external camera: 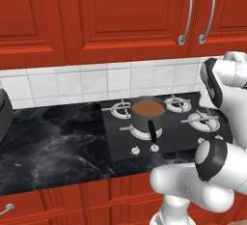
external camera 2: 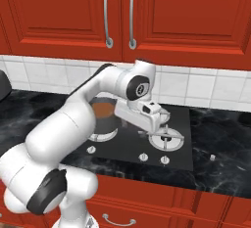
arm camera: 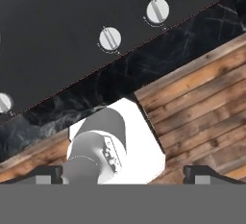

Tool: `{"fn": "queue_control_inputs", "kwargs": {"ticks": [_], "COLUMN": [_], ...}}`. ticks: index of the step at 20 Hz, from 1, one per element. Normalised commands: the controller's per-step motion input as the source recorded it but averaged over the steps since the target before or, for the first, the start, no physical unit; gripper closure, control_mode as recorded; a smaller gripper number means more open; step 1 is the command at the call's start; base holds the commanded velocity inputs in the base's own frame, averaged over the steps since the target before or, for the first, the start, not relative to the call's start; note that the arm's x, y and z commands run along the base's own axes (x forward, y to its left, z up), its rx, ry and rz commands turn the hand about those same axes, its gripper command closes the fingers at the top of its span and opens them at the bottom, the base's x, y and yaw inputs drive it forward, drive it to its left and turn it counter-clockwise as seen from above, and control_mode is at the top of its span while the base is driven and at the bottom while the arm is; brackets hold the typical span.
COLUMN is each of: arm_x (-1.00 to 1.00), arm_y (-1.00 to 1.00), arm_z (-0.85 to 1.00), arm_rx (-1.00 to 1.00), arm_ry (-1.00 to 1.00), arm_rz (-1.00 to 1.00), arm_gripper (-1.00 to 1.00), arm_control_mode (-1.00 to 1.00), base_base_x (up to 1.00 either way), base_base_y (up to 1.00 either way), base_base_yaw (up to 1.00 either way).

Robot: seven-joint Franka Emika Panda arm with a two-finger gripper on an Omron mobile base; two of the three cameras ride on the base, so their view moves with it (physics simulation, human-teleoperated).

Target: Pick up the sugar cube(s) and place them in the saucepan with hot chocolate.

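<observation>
1 small round grey metal saucepan [external camera: 146,119] sits on the near left burner of the flat black glass cooktop [external camera: 120,144] in the left base view. Its straight black handle [external camera: 152,130] points toward the near edge, and the smooth reddish-brown hot chocolate [external camera: 148,107] fills it close to the rim.

From the right base view, my arm reaches over the cooktop's middle. A tiny white cube [external camera 2: 212,157], which I take for the sugar cube, lies on the dark marbled stone counter [external camera 2: 220,173], right of the cooktop, near the front edge and well apart from the saucepan.

Looking along my hand, my gripper [arm camera: 124,174] is released: the 2 tips stand wide apart with nothing between them. Below are round silver knobs [arm camera: 110,38], the counter's front edge and brown wooden floor planks [arm camera: 202,107].

I judge the step is reaching for the cube. To do it well, I should swing right, point the hand straight down at the counter, centre the cube between the tips, and close gently, since something so small slips away easily.
</observation>
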Motion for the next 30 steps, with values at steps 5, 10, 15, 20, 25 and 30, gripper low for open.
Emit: {"fn": "queue_control_inputs", "kwargs": {"ticks": [5, 10, 15, 20, 25, 30], "arm_x": [0.00, 0.13, 0.14, 0.19, 0.25, 0.38], "arm_y": [-0.58, -0.64, -0.55, -0.60, -0.72, -0.68], "arm_z": [-0.22, -0.49, -0.31, -0.12, -0.14, -0.14], "arm_rx": [0.00, -0.05, -0.10, -0.07, -0.06, -0.02], "arm_ry": [0.01, -0.09, -0.13, -0.03, 0.00, 0.00], "arm_rz": [0.00, 0.06, 0.12, 0.13, 0.13, 0.14], "arm_gripper": [-1.00, -1.00, -1.00, -1.00, -1.00, -1.00], "arm_control_mode": [-1.00, -1.00, -1.00, -1.00, -1.00, -1.00], "base_base_x": [0.00, 0.00, 0.00, 0.00, 0.00, 0.00], "base_base_y": [0.00, 0.00, 0.00, 0.00, 0.00, 0.00], "base_base_yaw": [0.00, 0.00, 0.00, 0.00, 0.00, 0.00]}}
